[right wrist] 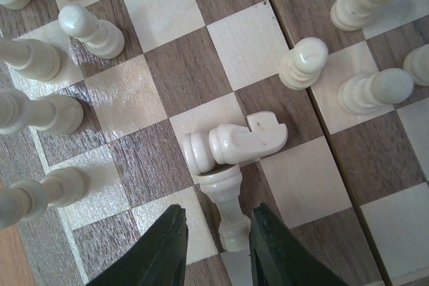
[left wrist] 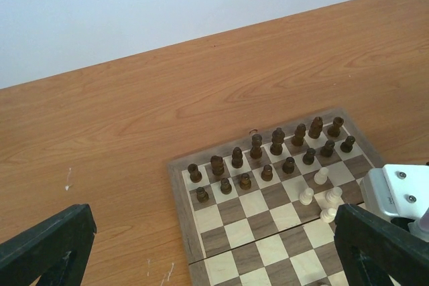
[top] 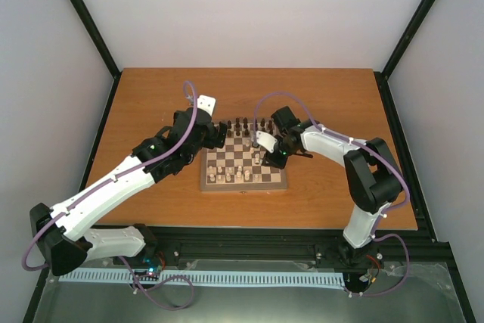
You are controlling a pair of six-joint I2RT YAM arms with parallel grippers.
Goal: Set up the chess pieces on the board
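One board (left wrist: 231, 211), sixteen dark pieces (left wrist: 277, 140) — and at least twelve pale pieces (right wrist: 305, 61) in view.

Left arm (top: 113, 187) reaches diagonally forward from its base; the left gripper (top: 215, 135) has its fingers (left wrist: 47, 249) spread wide. Right arm (top: 363, 179) folds at the elbow and reaches leftward, wrist pitched down; the right gripper (right wrist: 218, 249) is only narrowly parted.

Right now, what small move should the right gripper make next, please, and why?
Probably close the right gripper on the slim pale piece lying between its fingers. The fingers straddle it with a gap on one side, and it lies flat right beside the toppled knight, so it needs gripping before it can be stood upright.
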